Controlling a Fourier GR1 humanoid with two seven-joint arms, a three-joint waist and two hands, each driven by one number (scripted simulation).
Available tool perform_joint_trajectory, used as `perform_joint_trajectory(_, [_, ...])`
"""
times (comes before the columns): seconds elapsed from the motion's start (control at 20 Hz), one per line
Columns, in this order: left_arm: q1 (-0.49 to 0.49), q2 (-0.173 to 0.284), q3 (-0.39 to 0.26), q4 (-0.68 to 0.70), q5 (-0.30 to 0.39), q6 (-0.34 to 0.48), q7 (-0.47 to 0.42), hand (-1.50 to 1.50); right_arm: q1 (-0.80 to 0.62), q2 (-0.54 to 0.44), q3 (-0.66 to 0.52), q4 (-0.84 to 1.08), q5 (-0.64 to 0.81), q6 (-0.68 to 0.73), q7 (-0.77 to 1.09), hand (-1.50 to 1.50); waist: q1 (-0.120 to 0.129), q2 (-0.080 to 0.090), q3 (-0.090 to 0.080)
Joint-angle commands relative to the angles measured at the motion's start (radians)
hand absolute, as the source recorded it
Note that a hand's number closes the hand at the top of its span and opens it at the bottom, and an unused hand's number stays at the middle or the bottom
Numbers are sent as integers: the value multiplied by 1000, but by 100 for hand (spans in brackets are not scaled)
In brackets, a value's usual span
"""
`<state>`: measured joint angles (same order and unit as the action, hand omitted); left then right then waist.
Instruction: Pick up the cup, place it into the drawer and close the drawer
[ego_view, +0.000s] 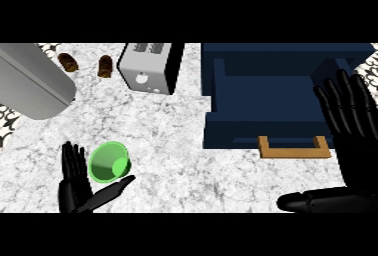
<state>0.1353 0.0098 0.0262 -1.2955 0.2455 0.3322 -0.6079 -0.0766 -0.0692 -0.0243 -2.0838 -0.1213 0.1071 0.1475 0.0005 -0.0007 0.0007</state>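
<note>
A green cup (110, 161) lies on its side on the marble counter, its mouth facing the view. My left hand (76, 182) is open just left of and below it, fingers straight up beside the cup and thumb spread out beneath it. Whether they touch I cannot tell. The dark blue drawer (266, 95) stands pulled open at the right, with a wooden handle (293, 148) on its front. My right hand (347, 117) is open over the drawer's right side, fingers straight and pointing away.
A silver toaster (148, 67) stands at the back centre. Two brown pastries (68, 62) (105, 66) lie to its left. A large grey metal object (29, 82) fills the upper left corner.
</note>
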Motion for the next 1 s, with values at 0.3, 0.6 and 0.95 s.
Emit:
perform_joint_trajectory(0.3, [-105,44,94,190,55,-63,-46,-150,-18,-17,-7,-65,-31,5,88,-150,-2,0,-1])
perform_joint_trajectory(0.6, [-107,30,121,367,55,-144,-223,-150,41,-19,-12,-37,-26,39,15,-150,-3,0,-1])
perform_joint_trajectory(0.95, [-148,25,108,387,49,-168,-224,-150,-99,-16,-32,3,-30,-16,97,-150,1,0,-1])
